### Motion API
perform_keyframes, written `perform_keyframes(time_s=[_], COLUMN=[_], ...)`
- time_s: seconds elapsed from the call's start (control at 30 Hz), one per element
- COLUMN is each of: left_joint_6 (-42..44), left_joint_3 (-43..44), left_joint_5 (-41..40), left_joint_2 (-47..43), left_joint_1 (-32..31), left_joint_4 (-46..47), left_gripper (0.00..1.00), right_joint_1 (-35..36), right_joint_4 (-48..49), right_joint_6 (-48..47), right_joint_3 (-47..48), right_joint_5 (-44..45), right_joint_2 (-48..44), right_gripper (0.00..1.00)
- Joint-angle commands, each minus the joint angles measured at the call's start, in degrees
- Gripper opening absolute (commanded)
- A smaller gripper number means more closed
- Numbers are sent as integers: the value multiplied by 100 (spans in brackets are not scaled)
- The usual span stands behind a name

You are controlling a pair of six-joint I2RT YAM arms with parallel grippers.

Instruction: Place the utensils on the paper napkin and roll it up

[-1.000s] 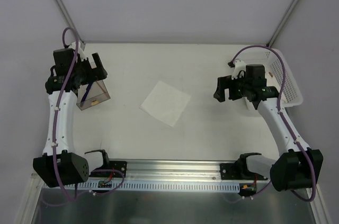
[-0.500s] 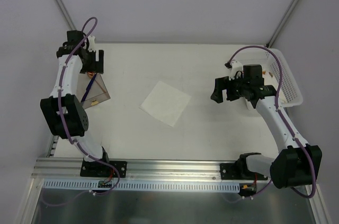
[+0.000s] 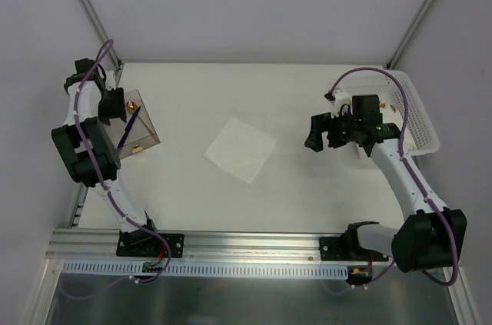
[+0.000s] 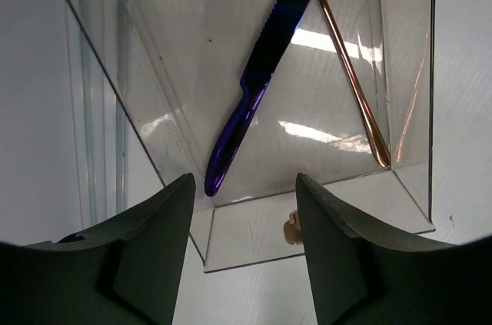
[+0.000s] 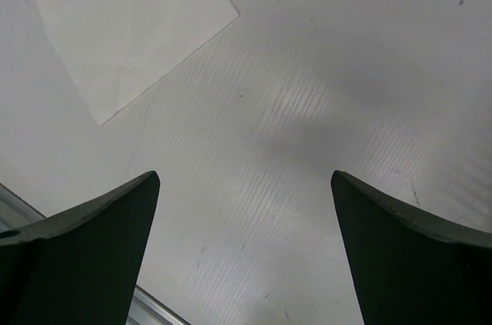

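- Hovering your left hand point(image 4: 244, 187) over the clear container point(image 3: 150, 137) at the left edge of the table point(image 3: 307, 187), fingers point(image 4: 154, 248) parted, nothing pinched between them.
- Watch that rim: the container's near wall sits right between the fingers in the wrist view, so a squeeze here may catch plastic instead of cutlery and drag or tip the box.
- The utensils point(image 4: 261, 87) cross near their tops; lift one and the other could snag and ride up with it.
- Both look slick and thin, so a shallow grip may let one swivel or slip.
- Your right hand point(image 5: 244, 179) is spread wide over bare table, holding nothing.
- The utensils: a glossy purple-blue knife with a serrated edge, leaning diagonally, and a slim copper-coloured handle point(image 4: 350, 87) running down to the container's corner.
- The paper napkin point(image 3: 241, 150) lies flat mid-table, white, turned cornerwise, well apart from the container.
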Motion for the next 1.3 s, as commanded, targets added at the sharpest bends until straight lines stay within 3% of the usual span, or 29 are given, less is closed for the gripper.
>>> perform_keyframes(time_s=[0.0, 0.43, 0.83, 0.97, 1.1, 1.27], left_joint_6=[-70, -70, -44, -52, -52, -96], left_joint_3=[42, 323, 525, 472, 376, 253], left_joint_5=[228, 34, -1, -1, 8, -19], left_joint_2=[282, 1056, 1513, 1592, 1584, 1531], left_joint_1=[-77, -16, -16, -16, -60, -156], left_joint_4=[-128, -110, -93, -84, -66, -5], left_gripper=[56, 60, 56, 49, 31, 16], right_joint_1=[45, 37, 28, 37, 37, 28], right_joint_4=[-11, -19, -19, -37, -28, -37], right_joint_6=[-93, -120, -164, -190, -190, -217], right_joint_3=[108, 108, 126, 126, 161, 161], right_joint_5=[-76, -32, 12, 30, 21, 21], right_joint_2=[53, 211, 378, 396, 449, 449], right_gripper=[99, 99, 99, 99, 99, 99])
